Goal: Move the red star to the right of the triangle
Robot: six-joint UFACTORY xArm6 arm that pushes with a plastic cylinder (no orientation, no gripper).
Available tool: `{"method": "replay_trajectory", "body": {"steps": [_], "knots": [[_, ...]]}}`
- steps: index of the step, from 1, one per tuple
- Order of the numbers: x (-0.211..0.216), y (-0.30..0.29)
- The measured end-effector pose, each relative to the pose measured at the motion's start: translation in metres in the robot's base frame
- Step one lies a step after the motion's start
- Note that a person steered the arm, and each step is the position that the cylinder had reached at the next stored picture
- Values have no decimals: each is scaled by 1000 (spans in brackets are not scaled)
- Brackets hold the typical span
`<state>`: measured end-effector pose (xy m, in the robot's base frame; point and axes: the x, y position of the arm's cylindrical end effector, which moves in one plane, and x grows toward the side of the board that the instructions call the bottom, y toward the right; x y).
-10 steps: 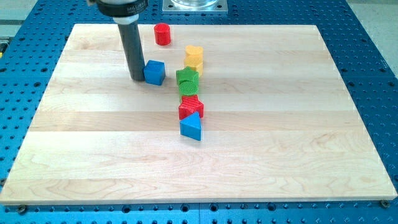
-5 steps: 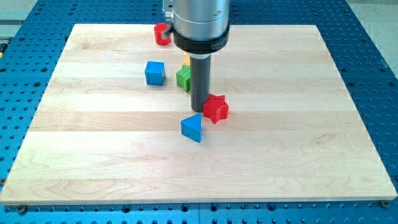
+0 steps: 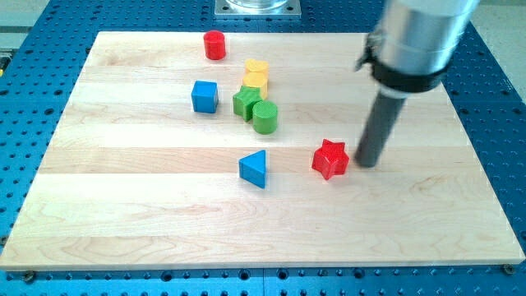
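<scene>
The red star [image 3: 330, 159] lies on the wooden board, to the right of the blue triangle [image 3: 254, 168] with a gap between them. My tip [image 3: 366, 163] stands just right of the red star, close to it but apart. The rod rises from there toward the view's top right.
A green cylinder [image 3: 265, 117] and a green block [image 3: 244, 103] sit above the triangle, with a yellow block [image 3: 256, 75] behind them. A blue cube [image 3: 205, 96] lies to their left. A red cylinder [image 3: 214, 44] stands near the board's top edge.
The red star has slid right, away from the triangle. My tip has moved from the star's left side over to its right side. The green cylinder has shifted a little to the right; the other blocks stayed put.
</scene>
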<state>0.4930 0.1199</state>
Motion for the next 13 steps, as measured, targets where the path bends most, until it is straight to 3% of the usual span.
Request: {"method": "replay_trajectory", "body": {"steps": [1, 3, 4, 5, 6, 8, 10, 11, 12, 13], "knots": [[16, -58], [83, -53], [36, 22], [-39, -9], [-74, -60], [-96, -114], [-33, -178], [-52, -216], [-21, -248], [-5, -229]]}}
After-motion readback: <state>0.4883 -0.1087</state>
